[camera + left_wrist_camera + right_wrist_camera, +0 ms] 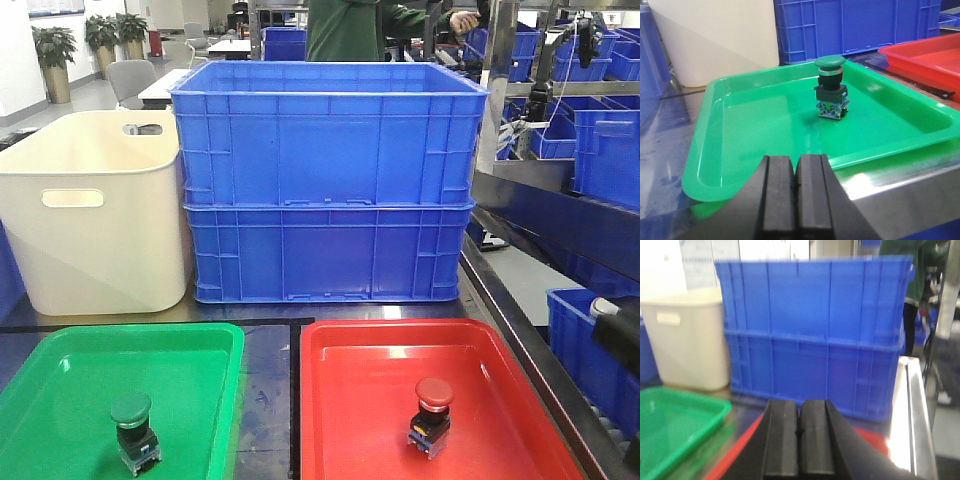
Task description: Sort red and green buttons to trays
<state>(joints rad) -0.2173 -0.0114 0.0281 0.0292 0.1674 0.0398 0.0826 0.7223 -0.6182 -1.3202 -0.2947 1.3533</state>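
Left gripper [796,200]: black fingers pressed together, empty, at the near edge of the green tray.
Right gripper [800,445]: fingers closed together, holding nothing, above the red tray's near side.
Green button [134,432]: upright inside the green tray [60,370].
Red button [431,417]: upright inside the red tray [370,350], right of the green tray.
Blue crates [330,180]: stacked behind the trays.
Cream tub [95,210]: just left of the crates.

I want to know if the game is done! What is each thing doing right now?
Green button: upright in the green tray.
Red button: upright in the red tray.
Left gripper: shut, empty.
Right gripper: shut, empty.
Blue crates: stacked.
Cream tub: upright.
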